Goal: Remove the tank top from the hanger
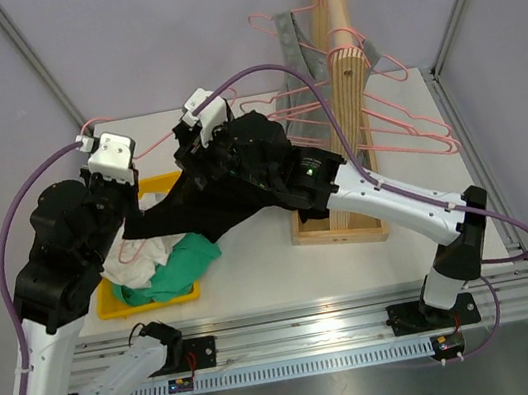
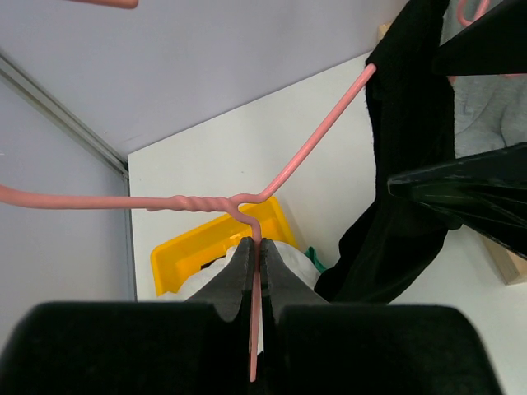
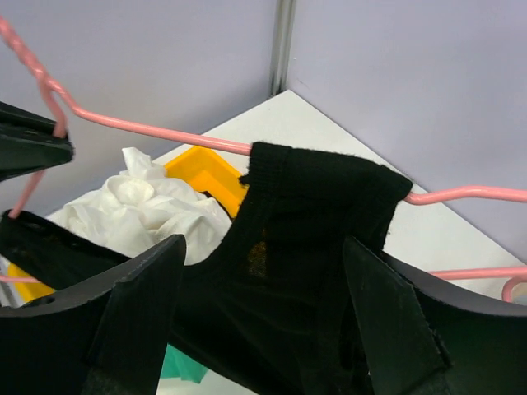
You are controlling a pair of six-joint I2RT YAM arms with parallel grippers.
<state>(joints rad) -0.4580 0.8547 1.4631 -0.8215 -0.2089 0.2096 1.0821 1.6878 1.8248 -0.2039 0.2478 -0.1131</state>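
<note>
A black tank top [image 1: 215,206] hangs from a pink wire hanger [image 2: 305,148] held above the table. My left gripper [image 2: 256,247] is shut on the hanger's wire just below its twisted neck, left of the garment. One strap of the tank top [image 3: 321,189] drapes over the hanger's arm [image 3: 148,127]. My right gripper [image 3: 263,247] is open, with a finger on each side of that strap and the cloth between them. In the top view the right gripper [image 1: 202,157] sits against the garment's upper edge. The left gripper [image 1: 127,195] is beside it.
A yellow bin [image 1: 166,185] below the hanger holds a white cloth [image 1: 151,252] and a green cloth [image 1: 184,267]. A wooden rack [image 1: 343,93] at the back right carries several pink hangers [image 1: 405,128] and a grey garment [image 1: 294,45]. Grey walls enclose the table.
</note>
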